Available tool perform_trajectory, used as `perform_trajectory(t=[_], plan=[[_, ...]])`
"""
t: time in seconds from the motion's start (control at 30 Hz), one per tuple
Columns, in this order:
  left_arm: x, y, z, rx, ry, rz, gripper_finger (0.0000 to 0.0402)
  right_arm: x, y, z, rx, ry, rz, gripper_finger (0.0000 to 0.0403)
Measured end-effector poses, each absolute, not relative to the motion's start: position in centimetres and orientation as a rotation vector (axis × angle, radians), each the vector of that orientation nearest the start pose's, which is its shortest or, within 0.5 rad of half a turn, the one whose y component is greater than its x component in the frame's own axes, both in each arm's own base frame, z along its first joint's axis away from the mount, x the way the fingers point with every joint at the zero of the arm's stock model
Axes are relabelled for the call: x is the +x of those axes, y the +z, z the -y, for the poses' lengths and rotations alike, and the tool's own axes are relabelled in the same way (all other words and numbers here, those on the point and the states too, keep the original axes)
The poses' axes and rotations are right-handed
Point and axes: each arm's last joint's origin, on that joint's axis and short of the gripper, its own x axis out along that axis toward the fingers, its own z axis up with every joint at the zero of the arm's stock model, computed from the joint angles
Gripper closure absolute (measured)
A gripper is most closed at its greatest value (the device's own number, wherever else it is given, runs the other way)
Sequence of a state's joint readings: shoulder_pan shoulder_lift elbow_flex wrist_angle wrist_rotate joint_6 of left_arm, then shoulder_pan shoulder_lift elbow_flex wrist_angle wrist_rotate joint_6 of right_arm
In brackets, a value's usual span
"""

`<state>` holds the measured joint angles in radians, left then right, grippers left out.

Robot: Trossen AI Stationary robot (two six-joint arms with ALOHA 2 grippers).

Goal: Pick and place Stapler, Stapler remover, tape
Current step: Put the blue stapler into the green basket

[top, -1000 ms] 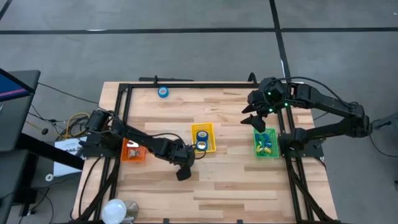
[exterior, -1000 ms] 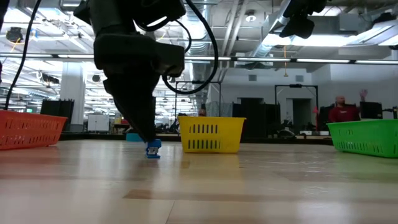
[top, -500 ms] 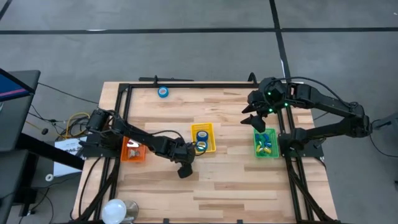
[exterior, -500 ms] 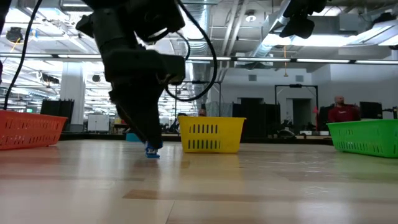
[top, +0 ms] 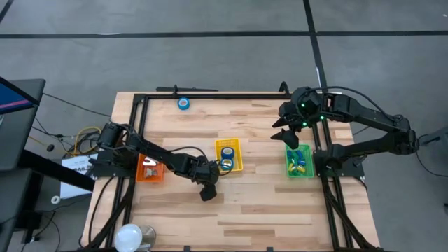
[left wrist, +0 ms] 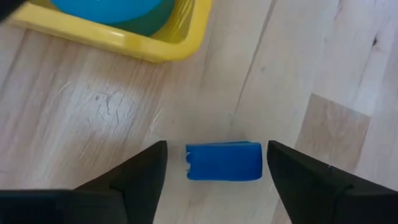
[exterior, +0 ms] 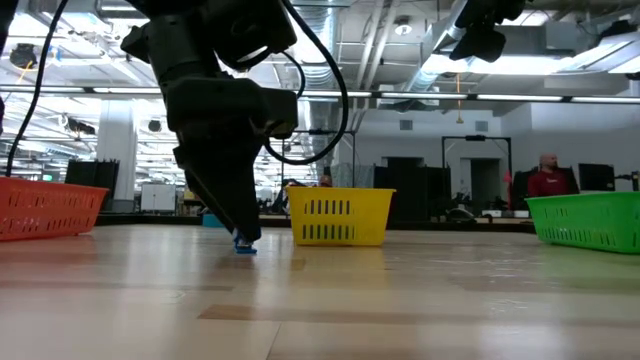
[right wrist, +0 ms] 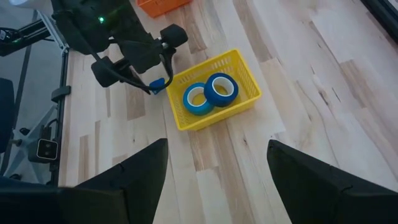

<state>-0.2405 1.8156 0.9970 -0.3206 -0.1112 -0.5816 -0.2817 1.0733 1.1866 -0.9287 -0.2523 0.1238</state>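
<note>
A small blue blocky piece (left wrist: 224, 162) lies flat on the wooden table, just in front of the yellow basket (top: 239, 165). My left gripper (left wrist: 217, 144) points down over it, open. One finger stands on either side of the piece, with a thin gap showing at each. Two rolls of blue tape (right wrist: 211, 93) lie in the yellow basket. Another roll of tape (top: 183, 103) lies near the table's far edge. My right gripper (top: 282, 133) hangs open high above the table by the green basket (top: 308, 171), with nothing between its fingers.
An orange basket (top: 149, 170) with a pale item in it stands at the table's left. The green basket holds blue and yellow pieces. A white round object (top: 129, 236) sits at the near left corner. Bare wood stretches across the table's near half.
In the low view, my left gripper's fingertips have come down around the blue piece. They hide most of it now, where a second ago it showed beside them. The piece has stayed where it was.
</note>
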Motion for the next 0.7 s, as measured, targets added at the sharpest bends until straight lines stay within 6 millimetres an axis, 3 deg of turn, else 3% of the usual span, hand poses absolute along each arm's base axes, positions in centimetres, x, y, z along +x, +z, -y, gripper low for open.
perform_trajectory(t=[0.3, 0.7], plan=[[32.71, 13.43, 7.69, -0.321, 0.21, -1.107, 0.0184, 19.06, 35.31, 4.76, 0.332, -0.076, -0.786, 0.0138], [32.79, 13.49, 7.82, -0.343, 0.176, -1.112, 0.0214, 19.06, 35.31, 4.76, 0.332, -0.076, -0.786, 0.0138]])
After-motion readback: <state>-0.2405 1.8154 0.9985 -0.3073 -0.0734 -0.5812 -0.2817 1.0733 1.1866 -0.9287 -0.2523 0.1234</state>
